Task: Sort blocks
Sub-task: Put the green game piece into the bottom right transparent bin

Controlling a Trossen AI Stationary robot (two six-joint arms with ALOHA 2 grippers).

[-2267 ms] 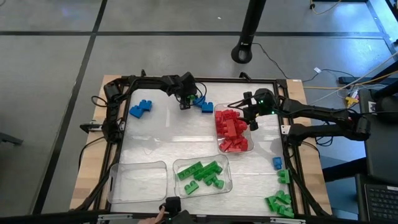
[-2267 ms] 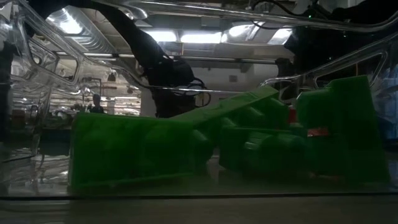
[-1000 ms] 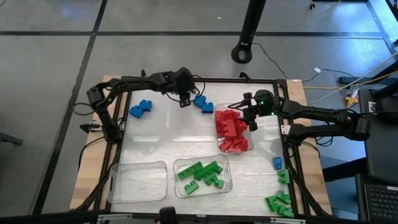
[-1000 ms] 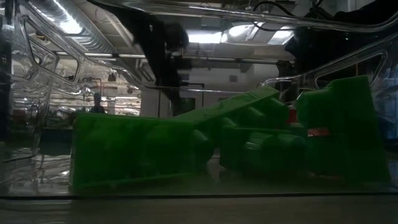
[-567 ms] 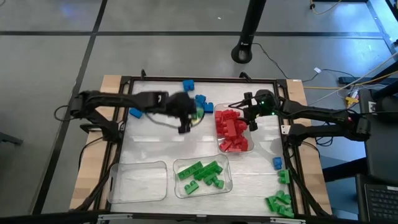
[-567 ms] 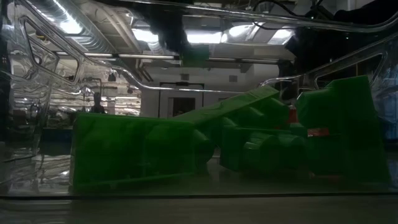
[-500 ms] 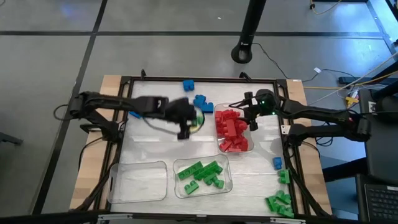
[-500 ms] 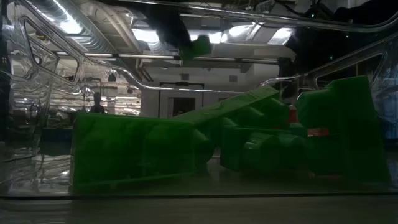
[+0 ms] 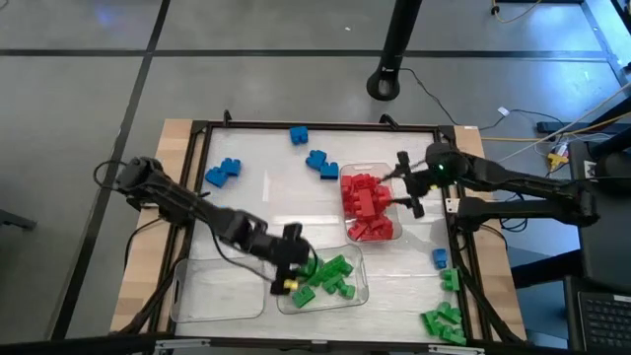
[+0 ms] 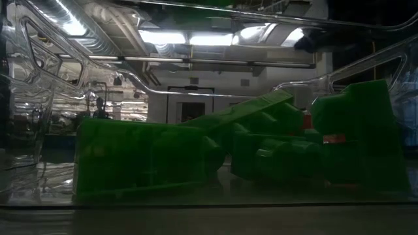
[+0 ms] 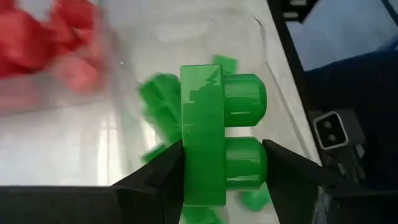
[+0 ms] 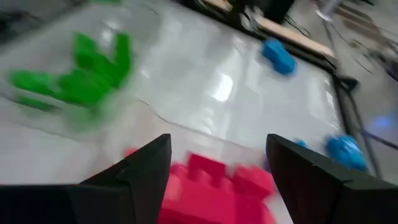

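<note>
My left gripper [image 9: 294, 268] hangs over the left end of the clear tray [image 9: 357, 293] of green blocks [image 9: 330, 274] at the near edge. It is shut on a green block [image 11: 217, 140] with two round studs. My right gripper [image 9: 408, 184] stands open above the right side of the tray [image 9: 394, 235] of red blocks [image 9: 367, 202], with nothing between its fingers [image 12: 143, 168]. The low view shows the green blocks [image 10: 196, 153] lying in their tray. My left gripper pinches the green block between its two fingers. One finger lies on the block's flat back [image 11: 185, 163], the other on the end of a stud [image 11: 260, 163]. The fingers slant down from the table's far left. The block is lifted clear above the green tray.
An empty clear tray [image 9: 219, 288] sits at the near left. Loose blue blocks [image 9: 225, 173] [image 9: 299, 133] [image 9: 322, 164] lie at the far side. A blue block [image 9: 440, 258] and green blocks [image 9: 444, 320] lie at the near right.
My left gripper has swung from the far side, beside the blue blocks, across the table toward the near edge. It now stands over the green tray, still holding the green block. My right gripper has risen a little and shifted toward the table's right edge, still open.
</note>
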